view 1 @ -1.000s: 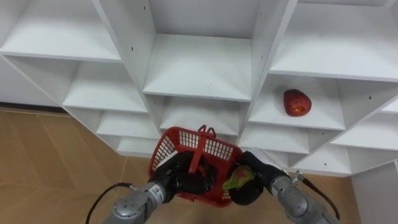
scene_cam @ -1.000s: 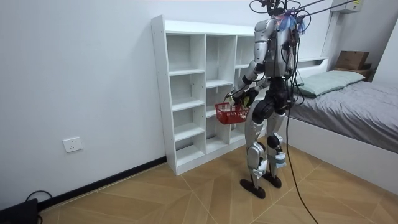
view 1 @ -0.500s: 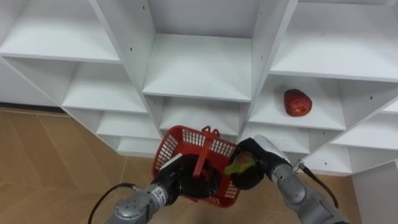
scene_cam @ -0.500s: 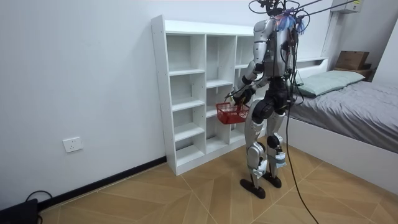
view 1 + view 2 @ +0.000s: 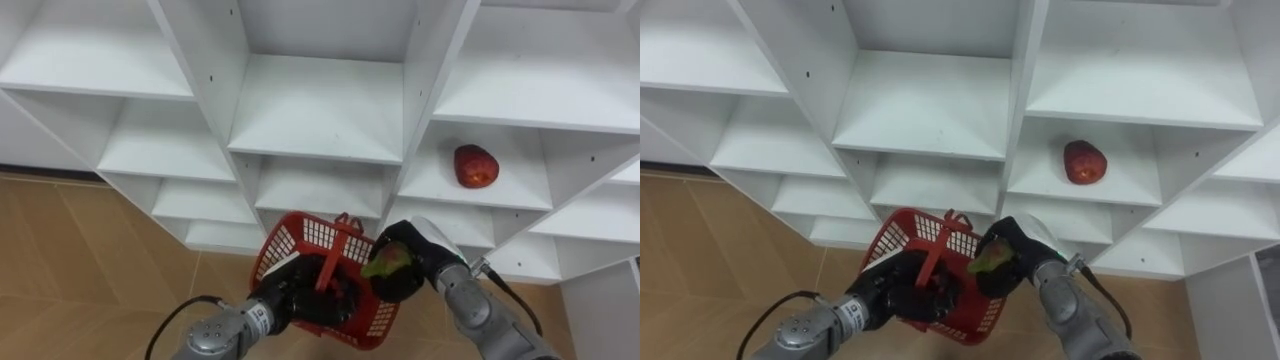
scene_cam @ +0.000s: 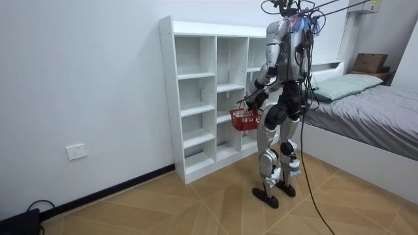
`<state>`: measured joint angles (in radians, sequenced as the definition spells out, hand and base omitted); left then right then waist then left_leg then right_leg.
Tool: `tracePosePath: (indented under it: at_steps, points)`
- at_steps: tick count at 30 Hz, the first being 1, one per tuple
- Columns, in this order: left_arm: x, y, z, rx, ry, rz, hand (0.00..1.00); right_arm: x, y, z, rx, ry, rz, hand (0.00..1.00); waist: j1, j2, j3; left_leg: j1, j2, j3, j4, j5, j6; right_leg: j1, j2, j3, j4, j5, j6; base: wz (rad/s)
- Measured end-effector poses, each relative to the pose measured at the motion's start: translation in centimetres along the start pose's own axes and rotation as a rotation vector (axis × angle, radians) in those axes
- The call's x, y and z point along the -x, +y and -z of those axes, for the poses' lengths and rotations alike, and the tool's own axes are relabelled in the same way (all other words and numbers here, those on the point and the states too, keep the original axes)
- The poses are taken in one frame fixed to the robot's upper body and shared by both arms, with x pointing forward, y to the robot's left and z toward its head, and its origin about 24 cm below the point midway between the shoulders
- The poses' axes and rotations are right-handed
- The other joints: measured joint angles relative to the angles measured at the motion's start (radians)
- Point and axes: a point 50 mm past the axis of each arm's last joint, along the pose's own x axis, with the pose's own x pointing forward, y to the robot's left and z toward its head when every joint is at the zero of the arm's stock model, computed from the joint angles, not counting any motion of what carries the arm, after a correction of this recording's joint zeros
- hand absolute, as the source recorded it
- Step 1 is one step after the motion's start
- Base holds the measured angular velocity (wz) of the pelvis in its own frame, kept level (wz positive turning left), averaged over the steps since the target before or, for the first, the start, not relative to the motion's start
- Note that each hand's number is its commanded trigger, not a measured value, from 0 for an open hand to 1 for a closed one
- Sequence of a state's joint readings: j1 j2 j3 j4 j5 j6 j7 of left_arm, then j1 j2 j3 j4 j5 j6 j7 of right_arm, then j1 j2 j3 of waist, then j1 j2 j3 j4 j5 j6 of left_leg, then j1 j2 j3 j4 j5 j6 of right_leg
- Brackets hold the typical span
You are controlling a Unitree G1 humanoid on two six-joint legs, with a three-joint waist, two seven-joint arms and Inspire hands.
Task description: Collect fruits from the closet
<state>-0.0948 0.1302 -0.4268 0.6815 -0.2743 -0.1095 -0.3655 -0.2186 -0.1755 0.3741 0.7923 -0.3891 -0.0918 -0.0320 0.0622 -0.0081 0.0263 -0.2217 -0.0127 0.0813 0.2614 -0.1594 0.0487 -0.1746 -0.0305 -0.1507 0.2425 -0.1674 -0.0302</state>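
My left hand point(image 5: 296, 300) is curled round the handle of a red mesh basket point(image 5: 300, 236), held low in front of the white closet point(image 5: 320, 110). My right hand point(image 5: 418, 262) is shut on a green and reddish fruit point(image 5: 384, 264) at the basket's right rim. A red fruit point(image 5: 476, 166) lies on a shelf in the closet's third column from the left, above and to the right of that hand. In the room view I stand upright facing the closet with the basket point(image 6: 245, 119) at hip height.
The closet has four columns of open shelves, with upright dividers point(image 5: 425, 90) between them. Wooden floor point(image 5: 80, 270) lies below. A bed point(image 6: 366, 124) stands behind me at the room view's right.
The basket has shifted right and a little lower, closing up under the fruit. My right hand has shifted slightly with the fruit and is still moving slowly.
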Motion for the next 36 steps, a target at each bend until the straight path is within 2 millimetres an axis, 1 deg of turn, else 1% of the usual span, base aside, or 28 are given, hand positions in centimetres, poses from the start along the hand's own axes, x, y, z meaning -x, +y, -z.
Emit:
tracePosePath:
  at_steps: [8,16,22,26,32,36]
  points:
    - [-0.1,-0.2,0.0,0.004,0.001,0.015,1.00,-0.1,1.0,-0.3,-0.023,0.004,-0.030,0.00,-0.001,0.000,0.0001,0.000,0.000,0.001,0.000,0.000,0.000,0.000,0.000,0.002,0.000,0.000,0.000,0.00]
    - [-0.1,-0.3,0.2,0.016,0.030,0.018,1.00,-0.1,1.6,-0.5,-0.039,0.002,-0.071,0.00,-0.001,0.002,-0.0005,0.000,0.000,0.001,0.000,0.000,0.000,0.000,0.001,0.003,0.000,0.000,0.000,0.00]
    - [-0.1,-0.3,0.3,0.017,0.033,0.018,1.00,-0.1,1.7,-0.5,-0.042,0.000,-0.075,0.00,-0.001,0.005,-0.0006,0.000,0.001,0.000,0.000,0.000,0.000,0.000,0.001,0.002,0.003,0.000,0.000,0.00]
    - [-0.2,-0.3,0.4,0.022,0.040,0.020,1.00,-0.1,1.7,-0.5,-0.042,0.000,-0.075,0.00,-0.001,0.013,-0.0012,0.001,0.001,0.000,0.000,0.000,0.000,0.000,0.001,0.001,0.007,0.000,0.000,0.00]
    - [-0.3,-0.6,0.4,0.032,0.045,0.025,1.00,-0.1,1.7,-0.5,-0.041,0.000,-0.074,0.00,-0.001,0.022,-0.0052,0.003,0.001,0.000,0.000,0.000,0.000,-0.001,0.000,0.002,0.013,0.000,0.000,0.00]
    - [-0.3,-0.6,0.4,0.033,0.047,0.025,1.00,-0.1,1.7,-0.5,-0.039,0.002,-0.073,0.00,-0.003,0.023,-0.0054,0.003,0.001,0.000,0.004,0.000,0.000,0.000,0.000,0.001,0.016,0.000,0.000,0.00]
